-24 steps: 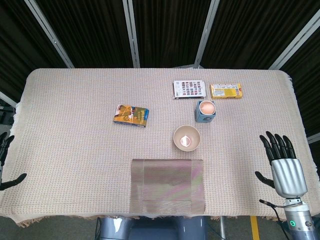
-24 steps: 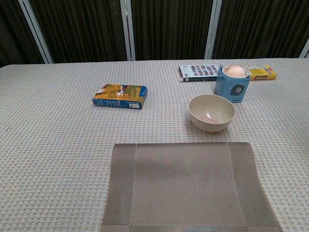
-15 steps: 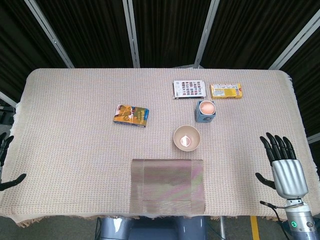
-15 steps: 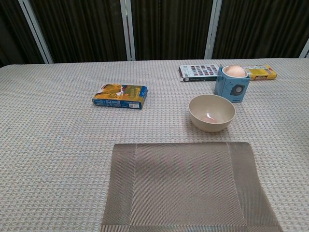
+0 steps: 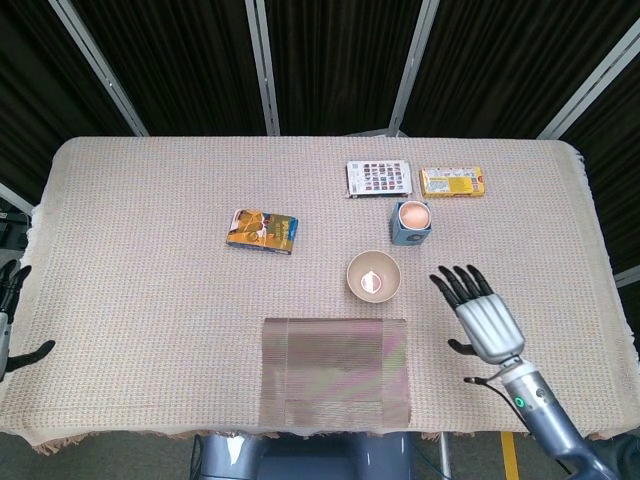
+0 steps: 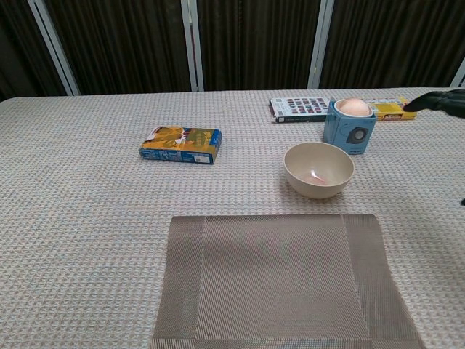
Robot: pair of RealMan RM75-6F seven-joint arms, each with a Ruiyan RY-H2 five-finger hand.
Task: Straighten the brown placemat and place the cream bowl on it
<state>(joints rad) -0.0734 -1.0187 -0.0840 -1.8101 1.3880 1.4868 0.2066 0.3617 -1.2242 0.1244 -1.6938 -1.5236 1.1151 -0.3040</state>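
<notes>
At the far left edge of the head view, the left hand [image 5: 12, 320] sits just off the side of the table [image 5: 130, 260]. Only a few dark fingers show, spread apart, and it holds nothing.

A blue and yellow packet [image 5: 264, 231] lies flat on the tan cloth, left of the middle. It is well apart from everything else.

The brown placemat [image 5: 336, 371] lies at the near edge of the table, in the middle. Its sides line up with the table edge. Nothing rests on it.

The cream bowl [image 5: 374, 276] stands upright just behind the far right corner of the placemat. It is on the cloth, not on the mat. The chest view shows a small gap between them.

Behind the bowl is a little blue cup [image 5: 411, 222] with something round and peach-colored in it. Farther back lie a flat card with tiny pictures [image 5: 379, 178] and a yellow box [image 5: 452, 181], side by side.

The right hand [image 5: 480, 315] hangs over the table to the right of the bowl, near it but not touching. Its fingers are stretched out and spread, and it holds nothing.
</notes>
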